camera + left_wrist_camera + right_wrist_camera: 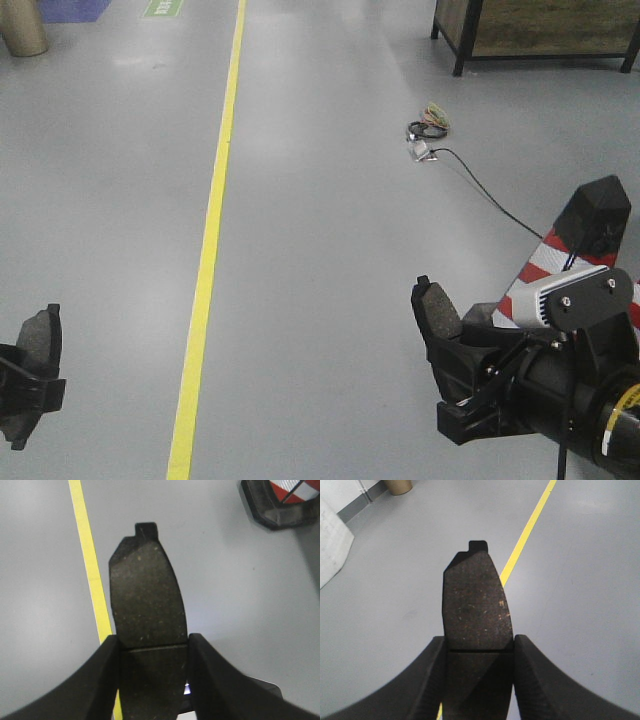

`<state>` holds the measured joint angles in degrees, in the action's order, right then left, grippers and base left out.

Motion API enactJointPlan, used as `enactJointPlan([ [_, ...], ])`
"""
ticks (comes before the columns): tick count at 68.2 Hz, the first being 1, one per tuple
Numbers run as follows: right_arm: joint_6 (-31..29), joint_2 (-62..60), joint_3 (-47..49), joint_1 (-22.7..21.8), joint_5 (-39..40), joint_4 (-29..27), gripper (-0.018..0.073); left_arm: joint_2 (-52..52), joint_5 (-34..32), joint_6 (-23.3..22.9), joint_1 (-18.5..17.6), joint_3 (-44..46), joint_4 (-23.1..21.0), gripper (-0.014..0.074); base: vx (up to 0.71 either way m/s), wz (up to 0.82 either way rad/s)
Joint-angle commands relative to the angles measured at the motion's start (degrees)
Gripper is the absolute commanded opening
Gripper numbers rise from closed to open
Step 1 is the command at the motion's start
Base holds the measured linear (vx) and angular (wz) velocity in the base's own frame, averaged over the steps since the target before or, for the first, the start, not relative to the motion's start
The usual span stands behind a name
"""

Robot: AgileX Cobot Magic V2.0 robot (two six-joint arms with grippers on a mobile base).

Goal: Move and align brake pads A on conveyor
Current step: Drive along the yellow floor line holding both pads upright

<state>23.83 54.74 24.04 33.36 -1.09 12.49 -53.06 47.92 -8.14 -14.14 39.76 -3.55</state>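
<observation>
Each arm holds one of the brake pads A above the grey floor. In the front view the left brake pad [38, 338] stands upright at the lower left, with my left gripper [22, 385] shut on its lower half. The left wrist view shows that grainy pad [147, 597] clamped between the black fingers [97, 680] of the left gripper [153, 645]. At the lower right, my right gripper [455, 360] is shut on a second brake pad [437, 310]. In the right wrist view this pad [477, 602] sticks up out of the right gripper [479, 647]. The conveyor is out of view.
A yellow floor line [210, 240] runs between the two arms. A red-and-white cone [575, 245] stands by the right arm. A black cable [485, 190] leads to a coil [430, 125]. A wooden-topped frame [540, 30] stands at the far right, a cardboard tube [22, 28] at the far left.
</observation>
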Motion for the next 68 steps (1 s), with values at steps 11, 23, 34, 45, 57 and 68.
enactJointPlan([
  [11, -0.52, -0.92, 1.78, -0.22, 5.27, 0.69, 0.0067, 0.77, -3.68, 0.01, -0.25, 1.28, -0.41, 0.0185, 0.49, -0.09],
  [23, -0.52, -0.92, 1.78, -0.22, 5.27, 0.69, 0.0067, 0.77, -3.75, 0.01, -0.25, 1.28, -0.41, 0.0185, 0.46, -0.05],
  [34, -0.52, -0.92, 1.78, -0.22, 5.27, 0.69, 0.0067, 0.77, -3.69, 0.01, -0.25, 1.28, -0.41, 0.0185, 0.41, -0.03],
  [45, -0.52, -0.92, 1.78, -0.22, 5.27, 0.69, 0.0067, 0.77, -3.69, 0.01, -0.25, 1.28, -0.41, 0.0185, 0.34, -0.07],
  [57, -0.52, -0.92, 1.78, -0.22, 5.27, 0.69, 0.0067, 0.77, -3.69, 0.01, -0.25, 1.28, -0.41, 0.0185, 0.25, -0.15],
  [68, -0.52, -0.92, 1.78, -0.22, 5.27, 0.69, 0.0067, 0.77, -3.69, 0.01, -0.25, 1.28, -0.41, 0.0185, 0.19, -0.23],
])
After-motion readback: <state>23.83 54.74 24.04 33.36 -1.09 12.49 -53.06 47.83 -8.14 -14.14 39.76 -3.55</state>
